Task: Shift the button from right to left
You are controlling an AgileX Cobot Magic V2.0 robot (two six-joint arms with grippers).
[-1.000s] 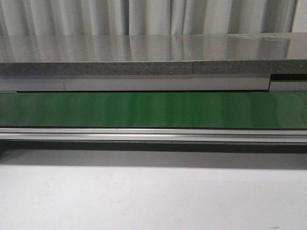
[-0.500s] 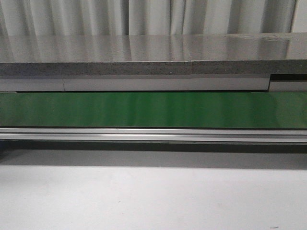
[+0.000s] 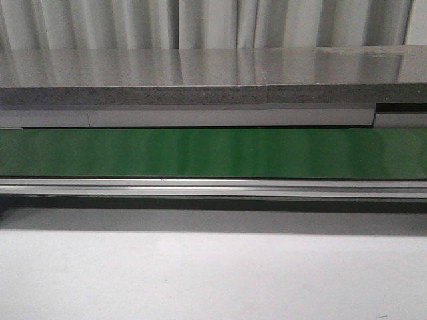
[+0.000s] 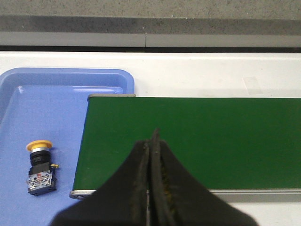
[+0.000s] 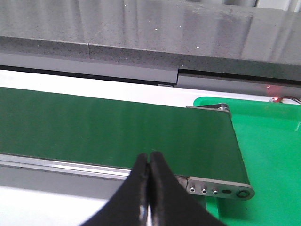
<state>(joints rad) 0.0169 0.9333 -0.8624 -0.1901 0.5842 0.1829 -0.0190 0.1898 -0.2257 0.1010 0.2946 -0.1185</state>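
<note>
The button (image 4: pixel 40 165), with a yellow-orange cap on a dark boxy body, lies on its side in the blue tray (image 4: pixel 56 108) at the left end of the green conveyor belt (image 4: pixel 197 141). My left gripper (image 4: pixel 151 141) is shut and empty, above the belt's near edge, to the right of the button. My right gripper (image 5: pixel 150 160) is shut and empty above the near edge of the belt (image 5: pixel 108 132), close to its right end. Neither gripper nor the button shows in the front view.
A green tray (image 5: pixel 268 146) lies at the belt's right end. The belt (image 3: pixel 213 152) runs across the front view behind a metal rail (image 3: pixel 213 188). A grey stone counter (image 3: pixel 213 73) stands behind it. White tabletop (image 3: pixel 213 273) lies in front.
</note>
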